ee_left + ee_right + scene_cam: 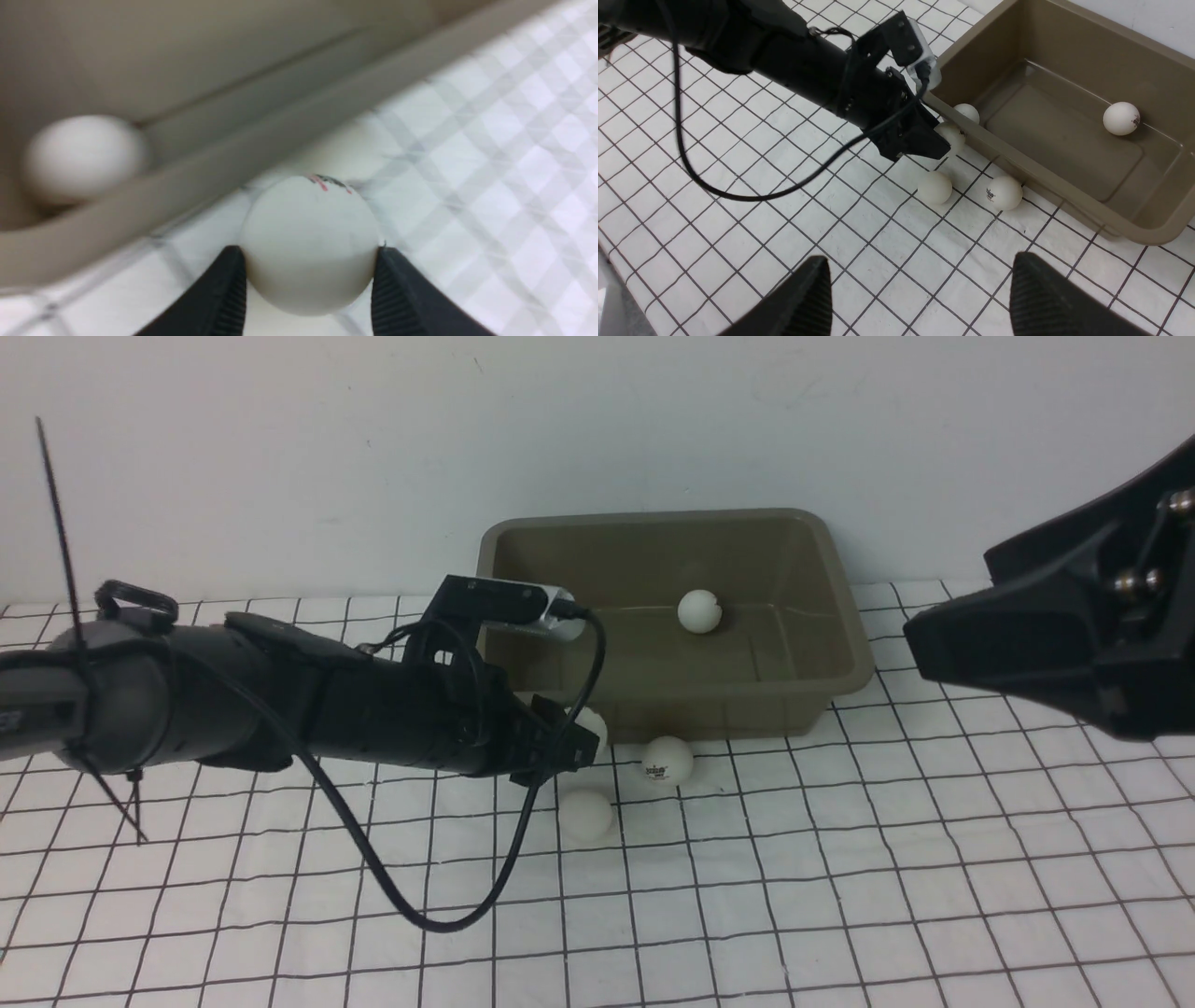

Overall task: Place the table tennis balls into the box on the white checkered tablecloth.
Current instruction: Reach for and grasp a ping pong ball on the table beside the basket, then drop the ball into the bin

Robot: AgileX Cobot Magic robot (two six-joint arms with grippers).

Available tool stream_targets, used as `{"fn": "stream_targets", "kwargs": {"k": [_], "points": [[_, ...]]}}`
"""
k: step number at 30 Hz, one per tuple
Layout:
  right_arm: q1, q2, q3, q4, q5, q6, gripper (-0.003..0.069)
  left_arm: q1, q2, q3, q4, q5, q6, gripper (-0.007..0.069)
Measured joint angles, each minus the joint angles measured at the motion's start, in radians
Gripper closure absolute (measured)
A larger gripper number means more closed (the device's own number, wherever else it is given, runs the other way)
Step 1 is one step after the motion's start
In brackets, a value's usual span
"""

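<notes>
The olive-brown box (653, 555) stands at the back of the white checkered tablecloth (840, 859). One table tennis ball (698, 611) lies inside it. The right wrist view shows a second ball (967, 112) inside by the near wall. My left gripper (581, 739) is shut on a ball (308, 233) with a red-and-dark logo, just outside the box's front rim (187, 177); its fingers (224, 289) touch both sides. Two balls lie on the cloth: a logo one (667, 759) and a plain one (585, 816). My right gripper (920, 270) is open and empty, raised at the right (943, 635).
A black cable (448, 919) loops from the left wrist down onto the cloth. A white wall (597, 429) stands right behind the box. The right arm's dark body (1074, 625) hangs over the cloth's right side.
</notes>
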Motion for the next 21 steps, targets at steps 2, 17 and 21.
{"fn": "stream_targets", "kwargs": {"k": [2,17,21], "points": [[0.0,0.0,0.0,0.003,0.0,-0.001,0.0195,0.0,-0.041,0.001,0.052,0.081,-0.055,0.0317],[0.0,0.0,0.0,0.034,0.027,-0.013,0.0195,-0.001,0.096,-0.25,-0.148,-0.137,0.426,0.0317],[0.0,0.0,0.0,0.034,0.027,-0.027,0.0195,-0.001,0.148,-0.275,-0.152,-0.126,0.445,0.0287]]}}
